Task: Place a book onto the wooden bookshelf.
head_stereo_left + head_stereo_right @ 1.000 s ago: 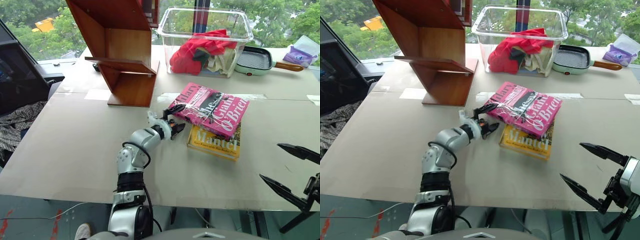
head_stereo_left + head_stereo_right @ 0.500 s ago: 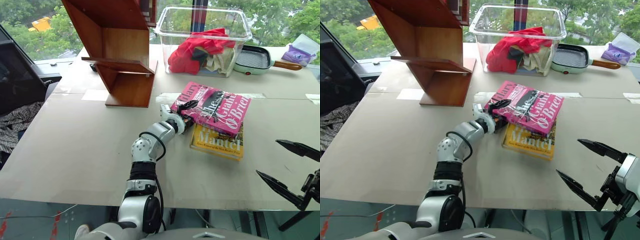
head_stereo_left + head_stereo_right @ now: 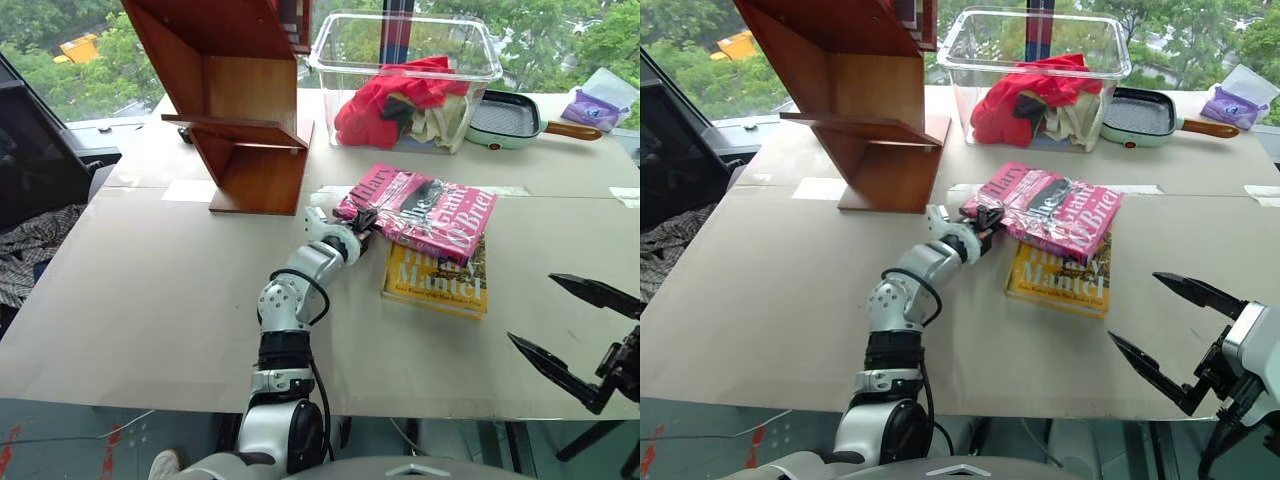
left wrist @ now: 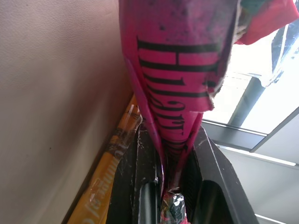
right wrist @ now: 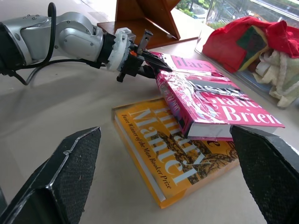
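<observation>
With its near corner pinched, the book [image 3: 420,212] lies on the yellow book [image 3: 436,281] mid-tabletop [image 3: 150,290], tilted slightly at the gripped end. Left pincer [image 3: 357,225] is closed on that corner; the left wrist view shows pink cover and pages squeezed between both fingers [image 4: 140,186]. Grip sits at the corner nearest the shelf [image 3: 235,110], likely because that edge overhangs the lower book and gives the lower finger room beneath. Right pincer [image 3: 575,335] hangs open off the near right edge, well apart from both books, touching nothing. Shelf stands at the far left with a bare flat board. Judgement: grasp made, lift and carry to the shelf not yet done; a corner hold on a thick paperback may sag or slip
</observation>
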Tool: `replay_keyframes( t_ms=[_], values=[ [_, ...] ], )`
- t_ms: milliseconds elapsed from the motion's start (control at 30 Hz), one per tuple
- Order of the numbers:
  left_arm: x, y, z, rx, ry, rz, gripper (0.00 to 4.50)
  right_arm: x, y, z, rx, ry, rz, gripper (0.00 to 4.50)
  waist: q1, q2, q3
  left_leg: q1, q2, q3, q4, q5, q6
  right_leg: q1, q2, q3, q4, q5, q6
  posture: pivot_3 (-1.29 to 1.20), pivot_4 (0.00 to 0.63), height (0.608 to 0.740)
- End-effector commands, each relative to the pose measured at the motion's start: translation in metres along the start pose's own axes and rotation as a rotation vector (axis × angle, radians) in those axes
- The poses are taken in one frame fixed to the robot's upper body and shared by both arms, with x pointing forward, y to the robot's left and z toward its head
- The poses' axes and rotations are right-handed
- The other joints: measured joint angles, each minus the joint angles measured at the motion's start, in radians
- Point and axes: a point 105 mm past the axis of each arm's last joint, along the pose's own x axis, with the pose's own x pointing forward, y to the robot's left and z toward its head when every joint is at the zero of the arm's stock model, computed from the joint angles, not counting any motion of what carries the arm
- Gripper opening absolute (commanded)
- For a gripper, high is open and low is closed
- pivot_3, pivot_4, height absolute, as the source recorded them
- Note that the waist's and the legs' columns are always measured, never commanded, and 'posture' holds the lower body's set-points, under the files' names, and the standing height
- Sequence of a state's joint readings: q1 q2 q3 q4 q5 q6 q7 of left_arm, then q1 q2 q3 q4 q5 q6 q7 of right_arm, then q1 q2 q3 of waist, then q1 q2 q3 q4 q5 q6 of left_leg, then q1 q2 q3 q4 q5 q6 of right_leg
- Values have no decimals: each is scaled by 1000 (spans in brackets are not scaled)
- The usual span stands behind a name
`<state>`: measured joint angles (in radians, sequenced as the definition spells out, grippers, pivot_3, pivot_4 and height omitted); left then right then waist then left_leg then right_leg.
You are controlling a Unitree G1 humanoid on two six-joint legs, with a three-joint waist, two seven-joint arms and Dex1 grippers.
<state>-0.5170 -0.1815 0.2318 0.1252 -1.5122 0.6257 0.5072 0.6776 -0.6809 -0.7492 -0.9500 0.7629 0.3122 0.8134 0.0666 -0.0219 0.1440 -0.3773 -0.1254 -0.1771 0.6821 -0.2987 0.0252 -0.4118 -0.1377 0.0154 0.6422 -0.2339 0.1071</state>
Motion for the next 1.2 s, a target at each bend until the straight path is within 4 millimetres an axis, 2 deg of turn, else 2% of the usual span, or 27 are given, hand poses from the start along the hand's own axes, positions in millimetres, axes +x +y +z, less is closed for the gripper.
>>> replay_keyframes(
  t_ms=[33, 167, 233, 467, 567, 733, 867, 933, 1033, 1133, 1200],
  values=[
    [-19, -32, 2, 35, 14, -155, 34, 4, -2, 2, -18, -24, -2, 4500, 1, -1, 1, 0, 0, 0, 0, 0, 0, 0, 0, 0, 0, 0, 0, 0, 150, 723],
    [-37, -53, 20, 167, 4, -246, 34, 8, -4, -1, -17, -40, 2, 4500, 0, -1, 1, 0, 0, 0, 0, 0, 0, 0, 0, 0, 0, 0, 0, 0, 150, 723],
    [-46, -67, 23, 263, 26, -305, 34, 10, -5, -2, -15, -50, 7, 4500, -2, -1, 1, 0, 1, 1, 0, 0, 0, -1, 1, 1, 0, 0, 0, 0, 150, 723],
    [-96, -143, 22, 973, 161, -593, 34, 25, -14, -9, -20, -107, 39, 4500, -6, -2, 2, 0, 0, 0, 0, 0, 0, -1, 2, 1, 1, 0, -1, 0, 150, 723],
    [-109, -163, 18, 1234, 172, -648, 34, 31, -18, -7, -25, -134, 45, 4500, -17, -1, 2, 0, 0, 0, -1, 0, 0, -2, 3, 1, 0, 0, -1, 0, 150, 723],
    [-128, -204, 19, 1761, 16, -715, 34, 34, -30, 4, -49, -190, 40, 4500, -33, 2, 3, 0, 1, 1, -2, 0, 0, -2, 2, 1, 0, 0, -1, 0, 150, 723],
    [-143, -233, 24, 2234, -184, -703, 34, 34, -41, 18, -62, -235, 29, 4500, -41, 2, 5, 0, 2, 2, -4, 0, 0, -2, 2, 1, -1, 0, -1, 0, 150, 723],
    [-150, -242, 23, 2430, -223, -711, 34, 32, -48, 23, -68, -241, 24, 4500, -44, 2, 5, 0, 2, 1, -5, 0, 0, -2, 2, 1, -3, 0, -1, 0, 150, 723],
    [-162, -264, 32, 2612, -312, -671, 34, 34, -61, 29, -94, -242, 32, 4500, -46, 2, 6, 0, 2, 1, -7, 0, 0, -2, 2, 0, -5, 0, -1, 0, 150, 723],
    [-171, -270, 43, 2761, -259, -573, 34, 37, -75, 35, -116, -252, 37, 4500, -54, 2, 6, 0, 2, 1, -8, 0, 0, -2, 2, 0, -5, 0, -1, 0, 150, 723],
    [-176, -276, 56, 2831, -218, -433, 34, 36, -83, 38, -132, -259, 43, 4500, -57, 2, 7, 0, 2, 1, -9, 0, 0, -3, 2, 0, -5, 0, -1, 0, 150, 723]
  ],
)
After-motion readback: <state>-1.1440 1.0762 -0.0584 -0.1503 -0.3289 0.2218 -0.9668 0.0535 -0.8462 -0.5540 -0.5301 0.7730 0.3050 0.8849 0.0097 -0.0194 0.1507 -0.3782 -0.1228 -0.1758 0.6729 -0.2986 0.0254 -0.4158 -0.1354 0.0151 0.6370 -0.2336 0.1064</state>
